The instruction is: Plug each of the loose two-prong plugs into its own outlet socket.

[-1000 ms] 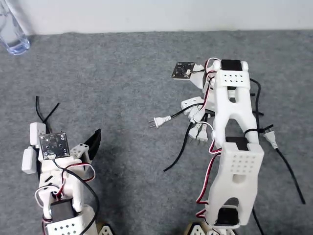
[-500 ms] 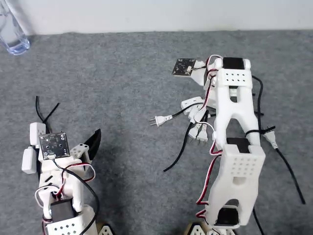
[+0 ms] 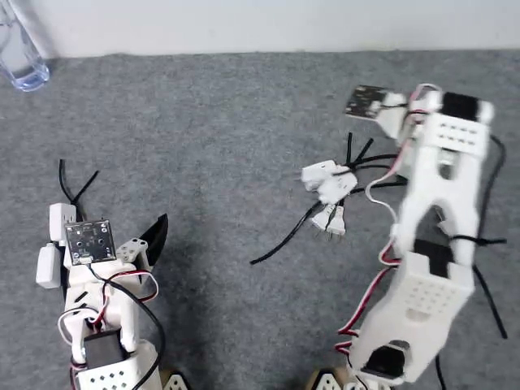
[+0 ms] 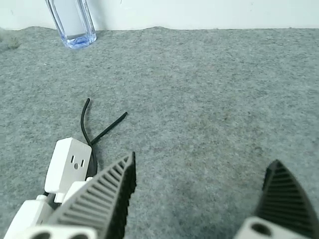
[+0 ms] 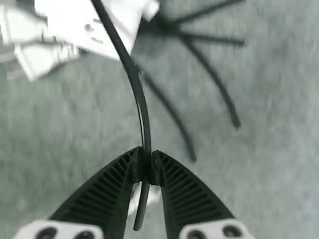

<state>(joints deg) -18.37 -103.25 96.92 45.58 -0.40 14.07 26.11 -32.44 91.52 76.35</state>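
My right gripper is shut on a thin black cord that runs up toward the white outlet sockets. In the high view those sockets lie bunched at centre right, with a white two-prong plug just in front of them and the right arm standing over their right side. My left gripper is open above bare carpet, close to another white outlet socket with a black cord. From above, that socket lies beside the left arm's wrist.
A clear glass stands at the far left corner by the wall, also visible ahead of the left wrist as a glass. Loose black cords trail across the grey carpet near the right arm.
The right arm has swung to the right, taking its black cord along. The white plug that lay left of the sockets has left that spot. The left arm has stayed still.
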